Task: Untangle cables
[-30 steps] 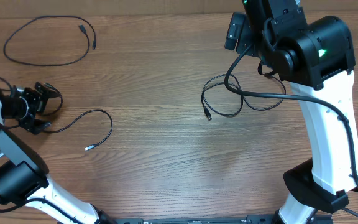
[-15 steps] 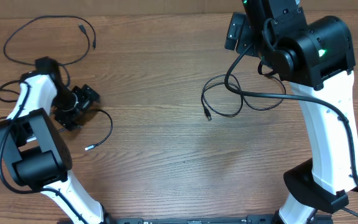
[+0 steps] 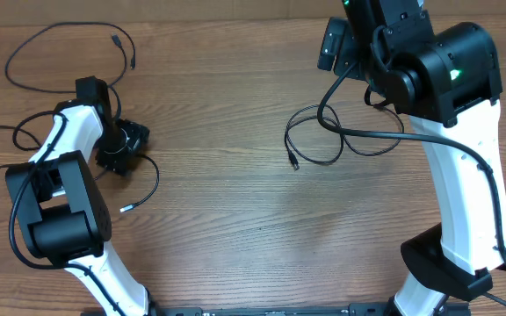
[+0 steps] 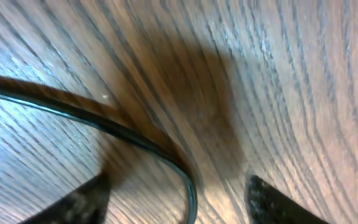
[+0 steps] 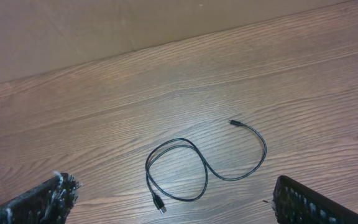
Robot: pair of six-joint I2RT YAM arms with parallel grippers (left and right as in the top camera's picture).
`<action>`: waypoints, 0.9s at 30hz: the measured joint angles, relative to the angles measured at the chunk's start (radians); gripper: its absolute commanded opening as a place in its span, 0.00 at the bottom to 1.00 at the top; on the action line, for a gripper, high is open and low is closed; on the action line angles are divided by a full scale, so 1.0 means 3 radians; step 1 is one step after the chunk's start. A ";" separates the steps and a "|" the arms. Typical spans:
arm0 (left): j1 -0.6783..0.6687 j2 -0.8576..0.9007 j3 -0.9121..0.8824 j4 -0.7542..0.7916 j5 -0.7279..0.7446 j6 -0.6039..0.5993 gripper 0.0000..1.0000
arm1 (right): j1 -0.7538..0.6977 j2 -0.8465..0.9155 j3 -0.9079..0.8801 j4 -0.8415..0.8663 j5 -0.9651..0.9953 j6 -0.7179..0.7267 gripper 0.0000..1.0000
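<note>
Left side of the overhead frame: the left gripper (image 3: 126,146) sits low on the brown wood-grain table (image 3: 235,237). Left wrist view is very close and blurred. Two dark fingertips (image 4: 82,200) show at the bottom corners, set wide apart. A glossy thin black cord, the near-left cable (image 4: 104,121), curves down between them; neither tip is pressed on it. From overhead, this cord arcs away from the gripper to a small plug end (image 3: 123,209).

The cables lie as three separate loose pieces.
- Upper-left cable (image 3: 133,54): one open oval loop, upper left of the frame.
- Right-hand cable (image 5: 146,169): a round loop with an S-shaped tail, flat on the wood right of centre. A thicker arm wire (image 3: 367,134) crosses it in the overhead view.

The right gripper (image 5: 179,205) hangs high above that loop. Its rough-textured dark fingers (image 5: 39,202) show at both lower corners, jaws spread wide, nothing between them.
</note>
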 measured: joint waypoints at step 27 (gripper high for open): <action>0.0041 0.0009 -0.0109 0.0930 -0.0174 -0.0207 0.06 | 0.0000 0.0000 0.0000 0.0000 -0.0001 0.0000 1.00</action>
